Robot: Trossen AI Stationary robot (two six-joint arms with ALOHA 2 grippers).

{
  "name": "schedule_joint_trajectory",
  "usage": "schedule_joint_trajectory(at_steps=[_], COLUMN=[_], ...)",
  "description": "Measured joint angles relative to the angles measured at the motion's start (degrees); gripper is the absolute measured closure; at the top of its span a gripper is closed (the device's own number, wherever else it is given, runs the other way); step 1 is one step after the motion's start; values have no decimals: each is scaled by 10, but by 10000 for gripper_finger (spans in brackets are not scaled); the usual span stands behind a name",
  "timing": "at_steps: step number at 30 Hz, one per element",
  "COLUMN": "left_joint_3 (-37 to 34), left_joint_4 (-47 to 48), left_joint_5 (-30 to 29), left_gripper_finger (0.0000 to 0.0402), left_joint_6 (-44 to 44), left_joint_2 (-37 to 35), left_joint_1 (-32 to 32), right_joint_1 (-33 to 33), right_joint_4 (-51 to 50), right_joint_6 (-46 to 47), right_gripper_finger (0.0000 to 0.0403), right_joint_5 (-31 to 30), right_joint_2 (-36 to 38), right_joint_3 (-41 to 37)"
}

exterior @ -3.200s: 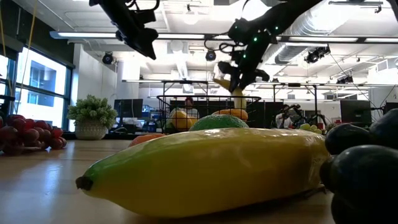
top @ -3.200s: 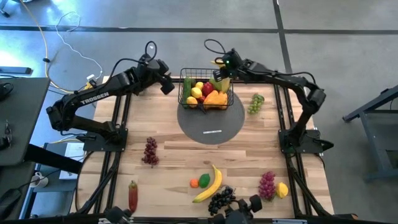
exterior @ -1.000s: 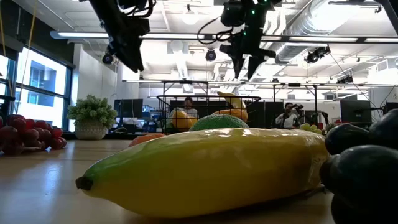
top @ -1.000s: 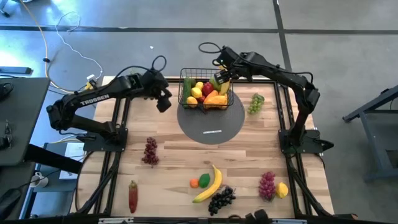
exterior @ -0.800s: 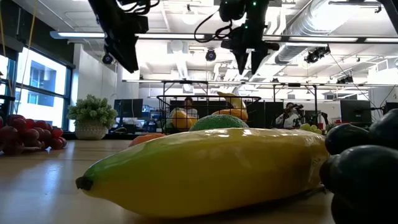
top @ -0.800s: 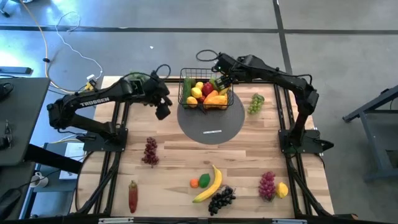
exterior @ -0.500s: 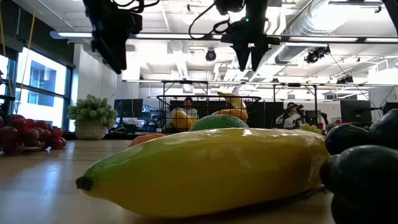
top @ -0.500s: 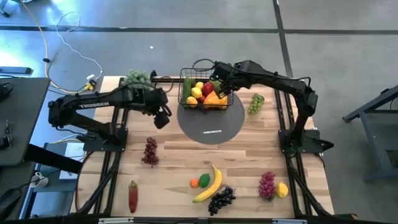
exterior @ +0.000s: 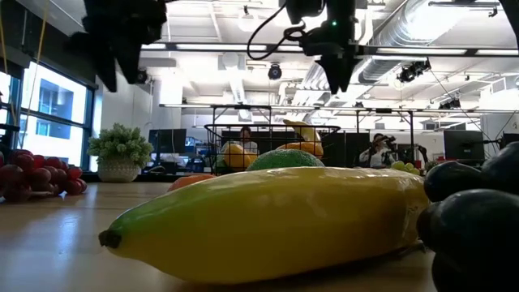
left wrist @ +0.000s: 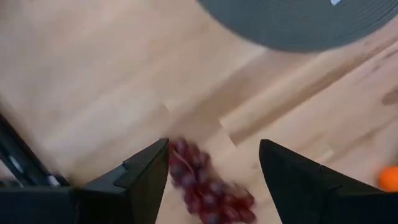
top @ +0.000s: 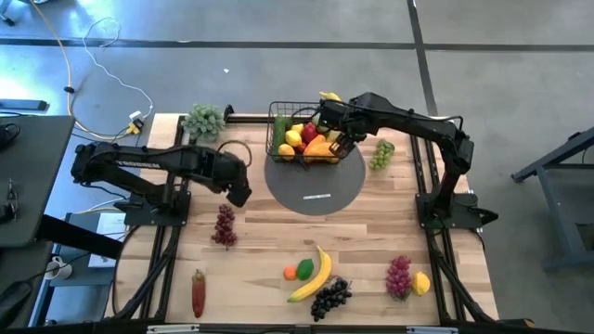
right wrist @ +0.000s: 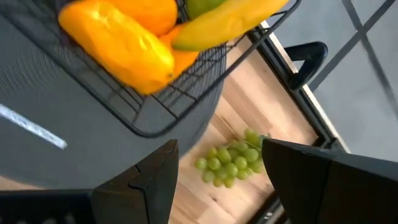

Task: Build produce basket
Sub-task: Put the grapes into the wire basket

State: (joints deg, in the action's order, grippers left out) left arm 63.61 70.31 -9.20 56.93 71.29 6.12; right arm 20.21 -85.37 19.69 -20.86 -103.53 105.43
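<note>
The black wire basket point(top: 306, 139) stands on the grey round mat point(top: 316, 176) and holds several pieces of produce, among them a yellow pepper point(right wrist: 118, 46) and a banana point(right wrist: 230, 22). My right gripper point(top: 343, 142) hovers open above the basket's right side, pointing steeply down; green grapes point(right wrist: 233, 158) lie on the table beyond the mat. My left gripper point(top: 238, 192) hangs open left of the mat, above purple grapes point(left wrist: 208, 190) that lie on the wood point(top: 224, 225). Neither gripper holds anything.
Near the front edge lie a banana point(top: 311, 276), an orange point(top: 290, 273), black grapes point(top: 329, 299), more purple grapes point(top: 398, 276), a lemon point(top: 421, 283) and a red piece point(top: 198, 292). A pale green leafy bunch point(top: 204, 121) stands at the far left.
My left gripper has swung from beside the basket's left side toward the table's near edge, rolling and tipping down, and now hangs over the purple grapes. My right gripper has gone from the basket's far rim toward its near right side, tipping further down. The left has stayed open; the right has opened, letting go of a yellow piece at the basket.
</note>
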Motion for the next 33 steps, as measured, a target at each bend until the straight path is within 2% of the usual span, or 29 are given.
schedule_joint_trajectory(at_steps=[12,20,26,33], left_joint_3=[-3,-60,-96,-156], left_joint_4=[12,8,-19,-95], left_joint_5=[-21,-4,3,17], left_gripper_finger=[163,163,163,163], left_joint_6=[293,462,519,520], left_joint_2=[18,52,66,80], left_joint_1=[-131,-192,-206,-200], right_joint_1=[-4,-4,-4,-4], right_joint_4=[-12,-1,5,3], right_joint_6=[-110,-162,-171,-171], right_gripper_finger=[190,190,190,190], right_joint_5=[0,0,0,0], right_joint_2=[0,0,0,0], right_joint_3=[-2,-2,-2,-3])
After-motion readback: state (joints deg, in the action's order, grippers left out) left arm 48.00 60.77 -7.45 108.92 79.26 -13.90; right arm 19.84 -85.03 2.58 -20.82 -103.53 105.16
